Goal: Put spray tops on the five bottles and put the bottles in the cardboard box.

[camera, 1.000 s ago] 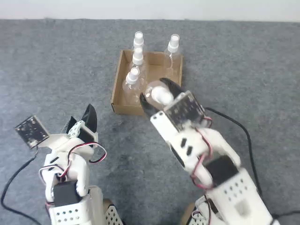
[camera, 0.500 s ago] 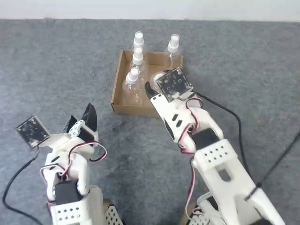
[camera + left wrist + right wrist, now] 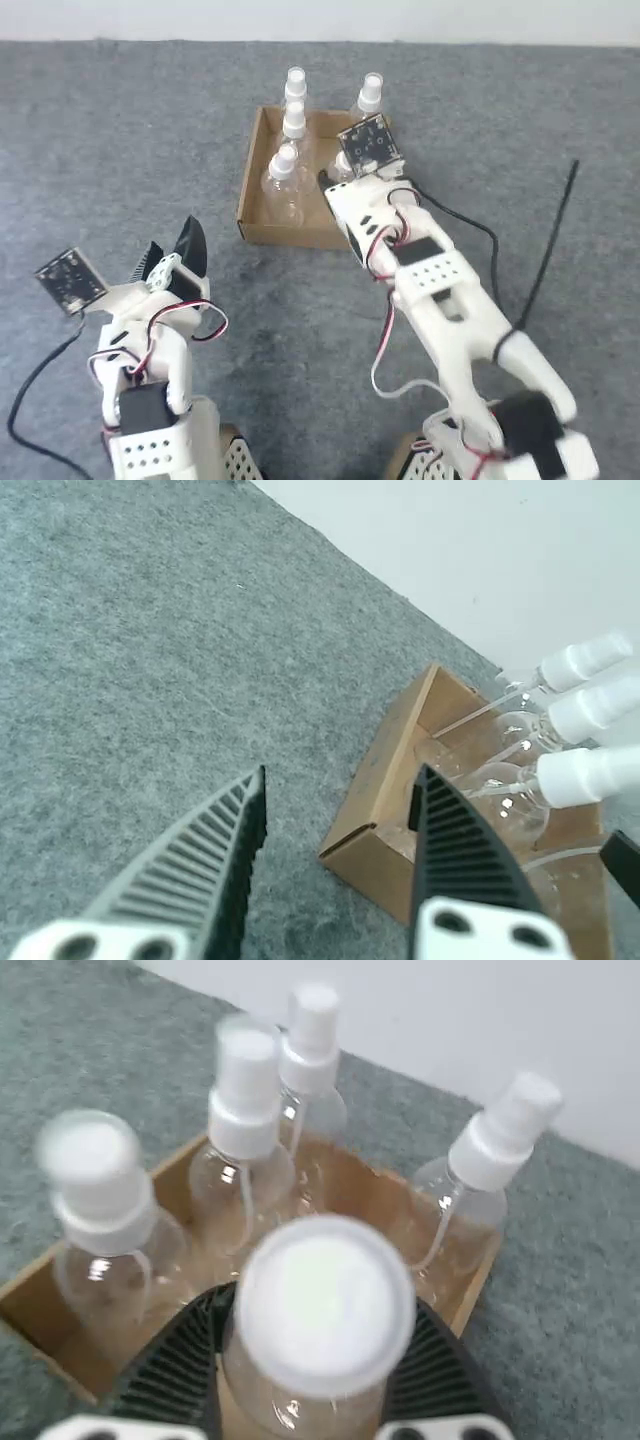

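Final step: right gripper [image 3: 316,1365] clamped on the fifth bottle [image 3: 322,1295], over the cardboard box's [image 3: 250,185] near-right corner. Next: lower it, release. Left gripper [image 3: 340,780] gapes empty.

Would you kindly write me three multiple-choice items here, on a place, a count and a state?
1. Where is the held bottle in the right pincer? A inside the outline of the cardboard box; B lying left of the box; C standing behind the box.
2. How many other bottles stand in the box? A two; B four; C six.
3. How is the left pincer? A shut on a bottle; B shut on a spray top; C open, empty.
1 A: the high view shows it within the box's walls. 2 B: three in a row, one at the far right. 3 C: its jaws stand apart with nothing between.
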### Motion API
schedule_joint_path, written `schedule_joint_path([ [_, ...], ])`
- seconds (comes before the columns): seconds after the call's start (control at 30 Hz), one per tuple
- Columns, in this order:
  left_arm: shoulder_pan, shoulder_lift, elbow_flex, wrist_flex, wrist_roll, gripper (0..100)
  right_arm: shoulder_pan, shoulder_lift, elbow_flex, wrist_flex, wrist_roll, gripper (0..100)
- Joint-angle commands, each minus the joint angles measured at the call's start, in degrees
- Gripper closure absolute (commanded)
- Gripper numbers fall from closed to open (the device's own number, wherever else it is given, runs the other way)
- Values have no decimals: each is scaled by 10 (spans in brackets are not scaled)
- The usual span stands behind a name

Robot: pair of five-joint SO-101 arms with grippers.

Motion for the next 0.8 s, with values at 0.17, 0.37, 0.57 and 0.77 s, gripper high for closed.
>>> schedule_joint_path([
  [0.17, -2, -9, -6, -18, 0, 782, 10, 64, -76, -15, -10, 986],
  [0.37, -2, -9, -6, -17, 0, 782, 10, 96, -79, -21, -11, 983],
  [0.57, -2, -9, -6, -17, 0, 782, 11, 106, -78, -16, -40, 976],
  [0.77, -2, -9, -6, -17, 0, 782, 11, 106, -74, -15, -50, 842],
])
